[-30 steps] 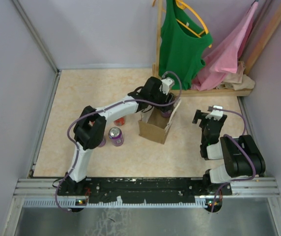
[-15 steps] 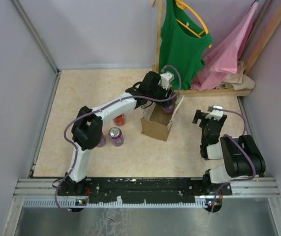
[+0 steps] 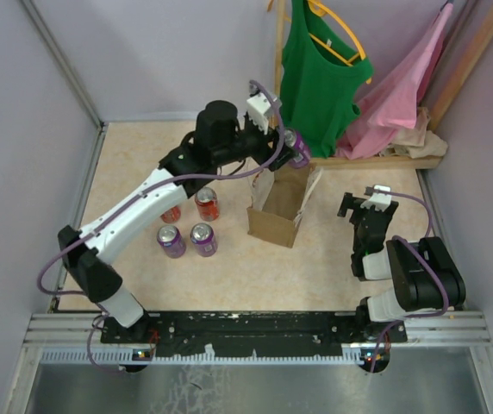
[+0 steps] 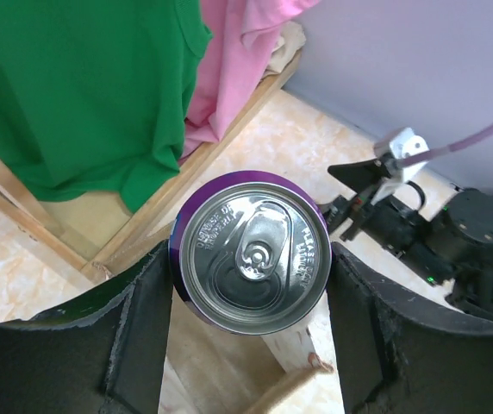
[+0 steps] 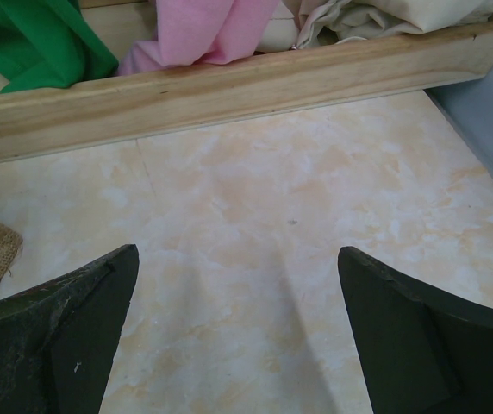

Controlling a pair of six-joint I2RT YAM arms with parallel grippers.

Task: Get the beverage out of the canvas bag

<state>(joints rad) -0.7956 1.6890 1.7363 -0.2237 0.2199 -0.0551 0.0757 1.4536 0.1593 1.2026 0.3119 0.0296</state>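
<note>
The left pincer is pinching a purple aluminium beverage can by its sides, holding it in the air above the far rim of the tan, boxy canvas bag, whose mouth gapes open. Just behind the can hang the green shirt's hem and the wooden rack rail. Four small drink cans stand left of the bag. The right pincer is spread over bare marbled surface, well apart from the bag.
</note>
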